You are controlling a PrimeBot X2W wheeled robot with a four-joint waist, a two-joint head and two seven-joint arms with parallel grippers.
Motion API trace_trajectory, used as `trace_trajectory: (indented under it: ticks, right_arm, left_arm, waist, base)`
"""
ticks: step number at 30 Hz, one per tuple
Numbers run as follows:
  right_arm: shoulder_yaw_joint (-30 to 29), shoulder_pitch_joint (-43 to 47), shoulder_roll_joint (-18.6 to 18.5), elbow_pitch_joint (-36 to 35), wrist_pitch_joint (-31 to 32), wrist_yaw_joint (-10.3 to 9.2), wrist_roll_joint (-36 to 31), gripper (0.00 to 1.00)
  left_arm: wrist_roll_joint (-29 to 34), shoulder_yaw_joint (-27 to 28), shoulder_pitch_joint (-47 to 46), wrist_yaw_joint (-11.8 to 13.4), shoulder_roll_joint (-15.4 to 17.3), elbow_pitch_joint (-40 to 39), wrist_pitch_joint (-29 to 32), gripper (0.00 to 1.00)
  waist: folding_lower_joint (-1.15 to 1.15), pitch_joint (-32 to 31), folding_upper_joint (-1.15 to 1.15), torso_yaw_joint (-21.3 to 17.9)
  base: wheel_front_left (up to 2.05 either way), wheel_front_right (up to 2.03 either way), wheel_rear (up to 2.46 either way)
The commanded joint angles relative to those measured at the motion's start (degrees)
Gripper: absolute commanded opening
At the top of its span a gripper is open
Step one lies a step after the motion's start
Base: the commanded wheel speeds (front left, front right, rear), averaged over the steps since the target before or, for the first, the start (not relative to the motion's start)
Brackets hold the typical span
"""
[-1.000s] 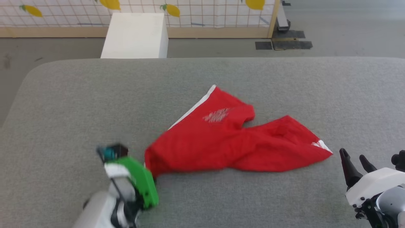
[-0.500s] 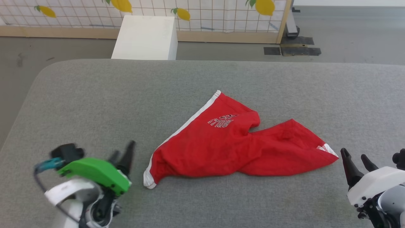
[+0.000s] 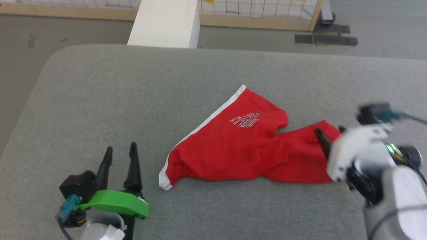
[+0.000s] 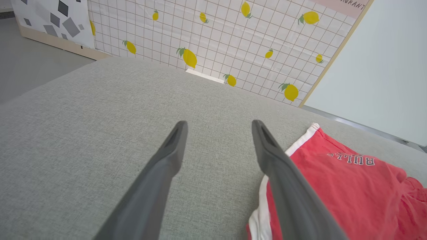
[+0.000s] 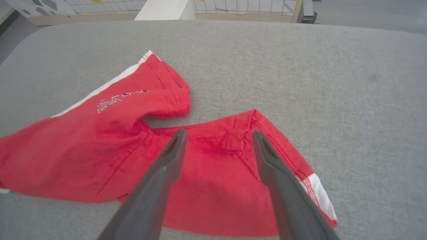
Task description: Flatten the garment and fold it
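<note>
Next, lower spread right pincer [image 5: 219, 133] onto garment's [image 3: 233, 150] rumpled hem, pinch, draw toward worktop's [image 3: 133, 83] right edge; anchor opposite end with spread left pincer [image 3: 120, 146].

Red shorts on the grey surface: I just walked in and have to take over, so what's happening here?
A two-armed robot is working on the red shorts, which lie rumpled and unfolded on a grey padded surface. Its right gripper is open above the shorts' right leg, gripping nothing. The left gripper is open beside their left end, apart from the cloth. No fold has been made yet.
</note>
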Motion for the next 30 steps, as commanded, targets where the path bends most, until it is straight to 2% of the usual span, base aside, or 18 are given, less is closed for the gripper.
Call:
trace_trajectory:
  ticks: [1, 5, 11, 18, 22, 23, 24, 30]
  right_arm:
    - [2.09, -3.72, -0.42, 1.5, 1.83, -0.08, -1.61, 1.0]
    - [7.45, -12.86, -2.28, 7.81, 6.46, -0.08, -5.11, 1.0]
    - [12.28, -22.65, -3.93, 17.84, 10.13, -0.08, -8.76, 1.0]
    - [18.43, -25.18, -5.74, 27.01, 13.1, -0.08, -10.54, 1.0]
    - [19.43, -24.69, -5.75, 30.22, 15.2, -0.08, -7.79, 1.0]
    - [19.19, -24.76, -5.63, 30.29, 15.15, -0.08, -7.08, 0.11]
    - [19.09, -24.81, -5.63, 30.34, 15.19, -0.08, -6.61, 0.0]
    - [11.39, -24.87, -5.83, 27.44, 9.27, -0.08, -3.1, 0.0]
  left_arm:
    - [1.06, 0.45, 0.12, -0.5, -0.9, -0.14, -0.43, 1.0]
    - [3.18, 1.73, -1.01, -1.83, -3.4, -1.14, -0.48, 1.0]
    - [5.21, 3.02, -3.44, -4.75, -5.96, -0.85, -0.49, 1.0]
    - [6.07, 4.02, -4.59, -6.43, -7.47, 0.73, -0.49, 1.0]
    - [6.33, 4.77, -4.6, -7.08, -7.77, 1.49, -0.5, 1.0]
    - [6.38, 4.75, -4.59, -7.27, -7.8, 1.72, -0.5, 1.0]
    - [6.48, 4.77, -4.63, -7.4, -7.82, 1.81, -0.5, 1.0]
    - [7.11, 4.97, -4.79, -7.93, -7.89, 2.6, -0.5, 1.0]
  waist:
    - [0.0, 2.22, 0.0, 1.58]
    - [0.0, 5.26, 0.0, 3.76]
    - [0.0, 9.42, 0.0, 7.53]
    - [0.0, 11.22, 0.0, 9.6]
    - [0.0, 10.67, 0.0, 8.79]
    - [0.0, 10.46, 0.0, 8.44]
    - [0.0, 10.23, 0.0, 8.06]
    - [0.0, 8.16, 0.0, 5.35]
  base:
    - [0.0, 0.0, 0.0]
    - [0.0, 0.0, 0.0]
    - [0.0, 0.0, 0.0]
    - [0.0, 0.0, 0.0]
    - [0.0, 0.0, 0.0]
    - [0.0, 0.0, 0.0]
    - [0.0, 0.0, 0.0]
    - [0.0, 0.0, 0.0]
